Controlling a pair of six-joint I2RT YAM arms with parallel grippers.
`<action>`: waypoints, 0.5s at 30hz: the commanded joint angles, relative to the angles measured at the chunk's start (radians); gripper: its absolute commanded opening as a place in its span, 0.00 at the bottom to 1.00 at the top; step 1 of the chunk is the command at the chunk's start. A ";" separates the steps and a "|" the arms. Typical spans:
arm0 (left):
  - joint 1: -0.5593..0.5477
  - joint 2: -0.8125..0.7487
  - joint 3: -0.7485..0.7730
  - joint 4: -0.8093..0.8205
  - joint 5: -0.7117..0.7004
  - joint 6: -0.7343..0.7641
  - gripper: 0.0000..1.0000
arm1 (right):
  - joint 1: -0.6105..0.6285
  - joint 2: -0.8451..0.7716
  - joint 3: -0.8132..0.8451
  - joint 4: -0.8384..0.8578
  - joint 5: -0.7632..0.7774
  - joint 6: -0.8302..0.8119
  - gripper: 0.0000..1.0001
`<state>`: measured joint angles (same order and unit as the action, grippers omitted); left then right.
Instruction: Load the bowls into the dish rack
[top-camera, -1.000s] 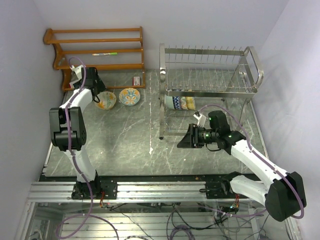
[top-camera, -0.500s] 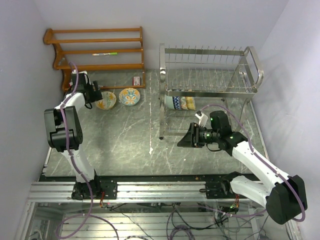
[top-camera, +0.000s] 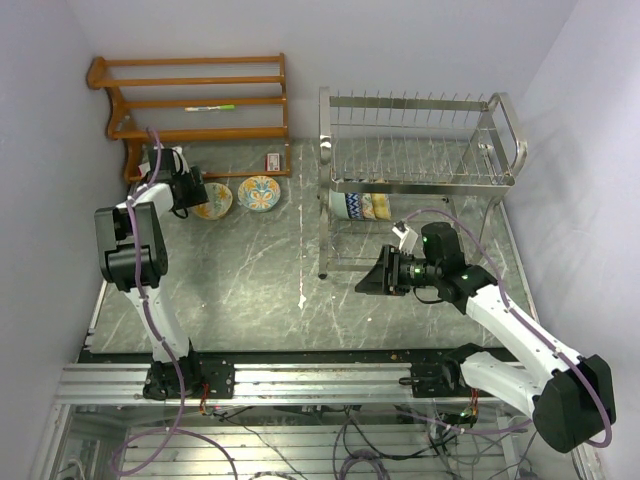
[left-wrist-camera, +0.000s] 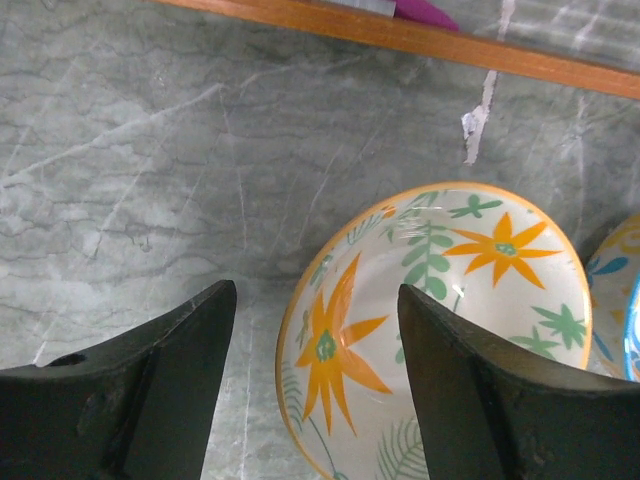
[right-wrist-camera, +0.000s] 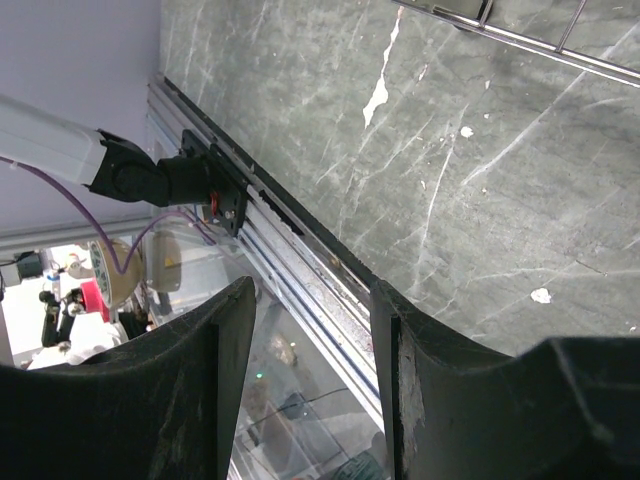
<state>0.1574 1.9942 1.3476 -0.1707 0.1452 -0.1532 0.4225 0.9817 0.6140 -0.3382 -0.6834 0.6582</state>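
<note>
– Two fingers on the left gripper?
– Spread, straddling the rim of the orange-flowered ceramic bowl on the grey marble table.
– Right gripper?
– Spread too, empty, in front of the silver wire dish rack.

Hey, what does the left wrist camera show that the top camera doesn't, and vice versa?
Only the left wrist: painted leaves inside the orange-flower bowl up close, the left gripper open astride its rim. Only the top: the dish rack holding bowls, the right gripper. Both: that bowl, its blue-patterned neighbour, the wooden shelf, the marbled table.
</note>
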 joint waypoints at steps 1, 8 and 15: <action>0.006 0.017 0.041 0.004 0.033 0.015 0.72 | -0.002 -0.003 -0.005 0.016 0.004 0.003 0.49; 0.001 0.016 -0.003 0.026 0.050 0.010 0.26 | -0.002 0.017 0.010 0.007 -0.005 -0.017 0.47; -0.009 -0.077 -0.087 0.018 0.034 0.013 0.07 | -0.002 0.017 0.034 -0.054 -0.015 -0.064 0.39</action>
<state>0.1513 1.9728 1.3212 -0.1333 0.1978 -0.1631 0.4217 1.0012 0.6159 -0.3466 -0.6895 0.6403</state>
